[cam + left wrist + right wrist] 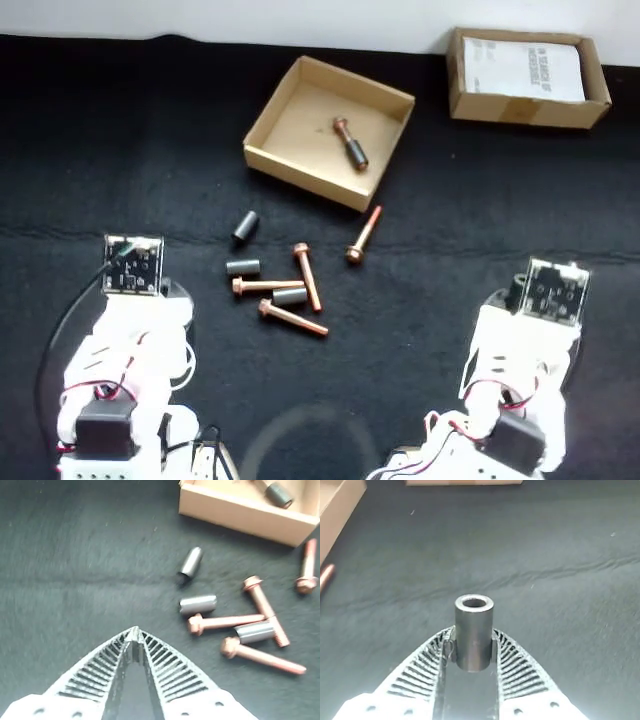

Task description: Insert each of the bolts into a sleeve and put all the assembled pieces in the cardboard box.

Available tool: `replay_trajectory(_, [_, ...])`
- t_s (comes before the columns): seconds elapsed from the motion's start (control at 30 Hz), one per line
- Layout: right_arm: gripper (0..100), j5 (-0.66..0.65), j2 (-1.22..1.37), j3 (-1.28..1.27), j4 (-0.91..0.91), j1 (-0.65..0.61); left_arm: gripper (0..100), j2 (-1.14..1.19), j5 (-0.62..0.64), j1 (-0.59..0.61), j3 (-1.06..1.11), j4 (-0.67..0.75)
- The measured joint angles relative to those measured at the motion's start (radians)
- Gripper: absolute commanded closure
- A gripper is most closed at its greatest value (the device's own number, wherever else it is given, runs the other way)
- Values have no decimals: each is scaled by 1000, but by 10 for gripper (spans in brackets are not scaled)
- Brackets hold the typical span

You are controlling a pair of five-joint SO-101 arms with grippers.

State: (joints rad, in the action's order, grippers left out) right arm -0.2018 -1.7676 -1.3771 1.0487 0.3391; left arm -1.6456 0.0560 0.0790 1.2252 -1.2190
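Several copper bolts (307,276) and three dark sleeves (243,267) lie scattered on the black cloth, just in front of the open cardboard box (268,148). One assembled bolt and sleeve (351,144) rests inside that box. My left gripper (134,632) is shut with nothing in it, low over the cloth and short of the nearest sleeve (198,604) and bolt (225,622). My right gripper (472,635) is shut on a grey sleeve (474,615), held with its bore pointing outward. Both arms sit at the near edge, the left arm (133,265) and the right arm (553,290).
A second cardboard box (527,75) holding a printed sheet stands at the back right. The open box's wall (337,510) and a bolt end (326,576) show beside the right gripper. Bare black cloth lies between the two arms.
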Motion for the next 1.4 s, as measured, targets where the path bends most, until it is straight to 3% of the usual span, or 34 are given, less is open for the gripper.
replay_trajectory(0.27, [992, 0, -40, -227, -198, 86, 991, 611, 227, -52, -445, -29])
replay_trajectory(0.43, [992, 2, -40, -273, -239, 94, 991, 950, 436, -219, -681, -78])
replay_trajectory(0.6, [992, 2, -40, -278, -241, 94, 991, 1226, 555, -414, -807, -78])
replay_trajectory(0.73, [992, 2, -40, -278, -241, 94, 991, 1419, 611, -486, -908, -78])
replay_trajectory(1.13, [992, 86, -40, -279, -241, 94, 990, 1973, 637, -494, -1235, -78])
replay_trajectory(1.4, [992, 94, -40, -279, -241, 94, 982, 2147, 663, -459, -1392, -83])
